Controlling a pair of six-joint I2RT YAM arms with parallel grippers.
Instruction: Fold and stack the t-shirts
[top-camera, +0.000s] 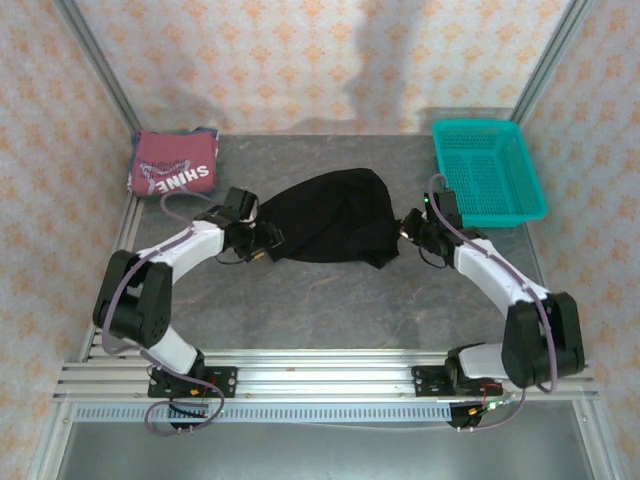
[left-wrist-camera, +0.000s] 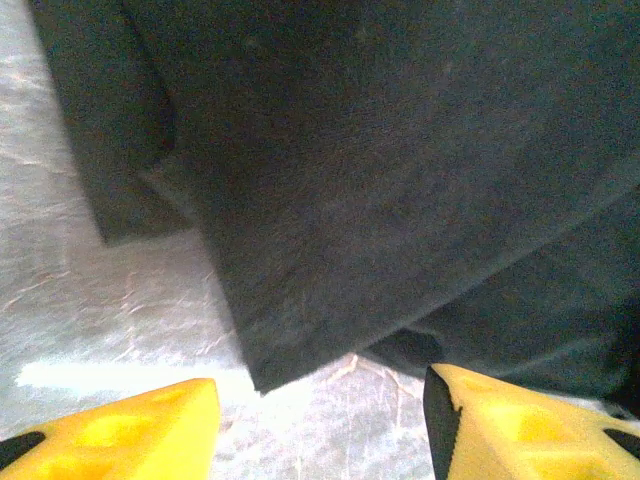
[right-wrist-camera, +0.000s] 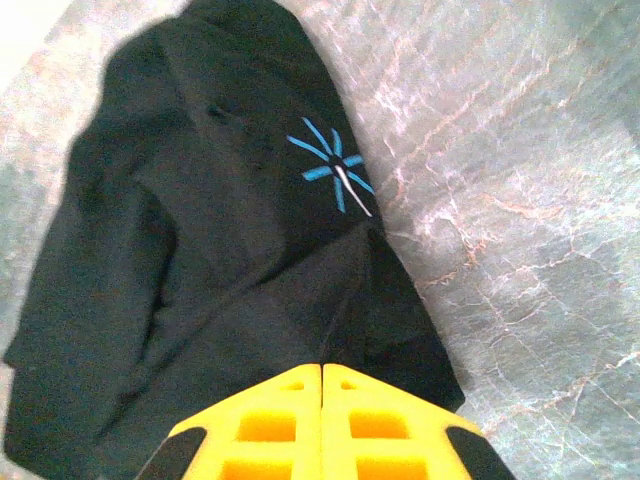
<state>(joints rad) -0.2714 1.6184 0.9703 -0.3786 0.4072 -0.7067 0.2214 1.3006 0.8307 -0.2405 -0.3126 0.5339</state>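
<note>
At the near edge, the two arms are bolted to an aluminium rail (top-camera: 320, 375) and reach forward over the grey marbled table (top-camera: 320, 300) toward opposite sides of the same garment.

The left hand (top-camera: 262, 240) sits low at the left side of the black t-shirt (top-camera: 335, 215). In the left wrist view, the left hand (left-wrist-camera: 320, 385) stands moderately wide, its yellow fingers (left-wrist-camera: 150, 430) well apart and holding nothing. A folded corner of the black t-shirt (left-wrist-camera: 400, 180) lies on the table (left-wrist-camera: 100, 320) just ahead of the gap between them.

The right hand (top-camera: 408, 226) is at the shirt's right edge. In the right wrist view, the right hand (right-wrist-camera: 322, 368) has its yellow fingers pressed together on the near edge of the black t-shirt (right-wrist-camera: 200, 250), and creases in the cloth run into the tips. A light-blue star-like mark (right-wrist-camera: 335, 175) shows on the upper layer of the cloth, near its right border, with bare table (right-wrist-camera: 500, 200) beside it.

The black t-shirt lies rumpled in the middle of the table, between the two hands.

Farther back, a dark red t-shirt (top-camera: 172, 165) with white "SHINE" lettering lies folded in the far left corner. A teal mesh basket (top-camera: 488, 125) sits in the far right corner, well apart from both shirts.
</note>
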